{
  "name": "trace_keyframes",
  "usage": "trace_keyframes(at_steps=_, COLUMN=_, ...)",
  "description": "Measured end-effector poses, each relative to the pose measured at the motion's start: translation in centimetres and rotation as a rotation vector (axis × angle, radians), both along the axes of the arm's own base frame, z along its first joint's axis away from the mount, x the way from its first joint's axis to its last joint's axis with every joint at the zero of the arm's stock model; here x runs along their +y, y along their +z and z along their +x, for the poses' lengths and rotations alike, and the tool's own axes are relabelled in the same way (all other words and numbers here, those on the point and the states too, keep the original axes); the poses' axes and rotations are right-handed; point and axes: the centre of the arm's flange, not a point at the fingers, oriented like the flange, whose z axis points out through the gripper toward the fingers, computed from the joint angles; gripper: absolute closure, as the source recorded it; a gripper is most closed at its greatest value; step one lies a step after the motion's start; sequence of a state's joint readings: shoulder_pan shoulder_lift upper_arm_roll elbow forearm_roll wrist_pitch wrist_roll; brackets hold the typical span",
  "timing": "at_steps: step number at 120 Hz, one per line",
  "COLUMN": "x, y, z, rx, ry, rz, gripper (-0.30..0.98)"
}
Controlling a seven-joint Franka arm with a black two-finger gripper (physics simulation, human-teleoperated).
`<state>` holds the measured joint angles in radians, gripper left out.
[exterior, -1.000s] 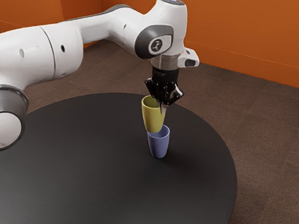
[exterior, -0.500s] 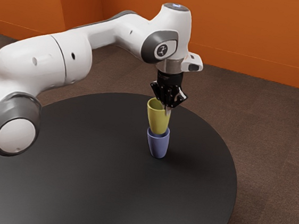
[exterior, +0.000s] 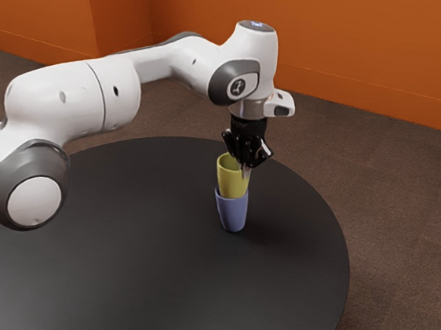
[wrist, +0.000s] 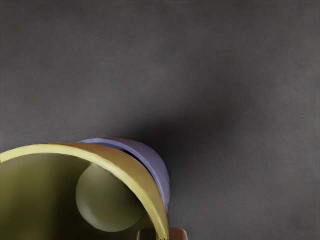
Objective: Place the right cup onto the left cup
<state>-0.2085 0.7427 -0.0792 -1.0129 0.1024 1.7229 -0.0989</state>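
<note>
Pincer [exterior: 245, 170]: clamped on the wall of the yellow cup [exterior: 233, 181], pointing down from the wrist, at the side of the cup's rim toward the exterior view's right.
Pincer's pads [wrist: 179, 234]: reddish brown, one inside the yellow cup and one outside, with the thin wall pinched between them.
Yellow cup: mouth up, above the bench [exterior: 115, 268], its lower part inside the blue cup [exterior: 232, 215]; its upper part stands well clear of the blue rim.
Yellow cup's inside: hollow, with a paler round bottom [wrist: 109, 198] seen down through the mouth in the wrist view.
Blue cup: standing on the bench with its mouth up, directly beneath the yellow one and around its lower end; whether it leans a little is hard to tell.
Blue rim [wrist: 145, 152]: a crescent beyond the yellow wall in the wrist view, with a narrow dark gap between the two along part of the curve.
Bench: round, black and smooth, so it offers a curved edge and no corners; the cups stand in from that edge, nearer its far side and its exterior view's right side than its near side.
Shadow [wrist: 175, 132]: a soft dark patch on the bench top, just beside the blue cup.
Arm [exterior: 54, 100]: white with grey joint covers, reaching in from the exterior view's left, its wrist above the cups.
Room: orange walls [exterior: 367, 46] behind, brown floor [exterior: 411, 224] around the bench.
</note>
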Motion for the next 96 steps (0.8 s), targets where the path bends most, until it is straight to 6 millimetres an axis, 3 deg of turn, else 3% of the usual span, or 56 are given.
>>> trace_keyframes(at_steps=28, x=-0.5, y=-0.1, z=0.1, rx=-0.009, ry=-0.019, rz=-0.018, gripper=0.76)
trace_keyframes(at_steps=58, x=-1.3, y=0.8, z=-0.4, rx=-0.011, ry=-0.017, rz=-0.021, gripper=0.29)
trace_keyframes(at_steps=73, x=-1.6, y=2.4, z=-0.8, rx=-0.026, ry=-0.014, rz=-0.020, gripper=0.16)
trace_keyframes(at_steps=96, x=-2.3, y=6.8, z=-2.6, rx=-0.065, ry=-0.017, rz=-0.020, gripper=0.07)
